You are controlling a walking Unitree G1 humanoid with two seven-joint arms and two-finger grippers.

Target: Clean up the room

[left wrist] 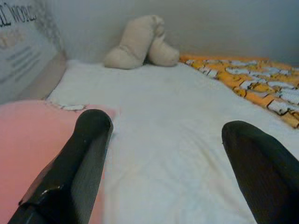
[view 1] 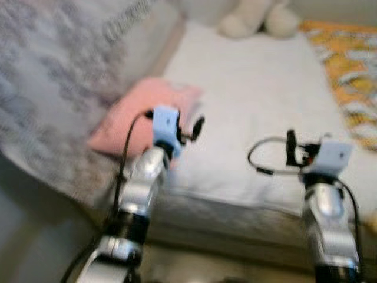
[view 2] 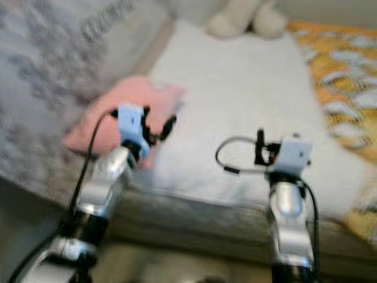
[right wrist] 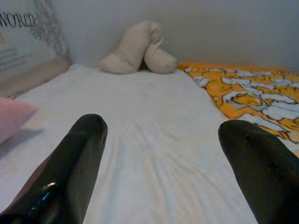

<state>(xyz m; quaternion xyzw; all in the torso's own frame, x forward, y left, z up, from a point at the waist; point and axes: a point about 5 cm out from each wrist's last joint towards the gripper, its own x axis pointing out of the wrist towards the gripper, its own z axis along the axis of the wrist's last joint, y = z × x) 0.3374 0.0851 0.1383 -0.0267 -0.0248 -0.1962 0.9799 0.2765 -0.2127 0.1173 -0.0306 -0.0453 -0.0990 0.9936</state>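
Pillow (view 1: pixel 132 121), pink, sits on the bed (view 1: pixel 259 112) near its left edge. Left gripper (left wrist: pixel 163 158) hovers short of it, right gripper (right wrist: pixel 161 163) over bare sheet, both spread wide.

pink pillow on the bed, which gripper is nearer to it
Left. The left gripper is open in the air, short of the pink pillow. The right gripper, also open, hangs over bare white sheet, well off to the pillow's right.
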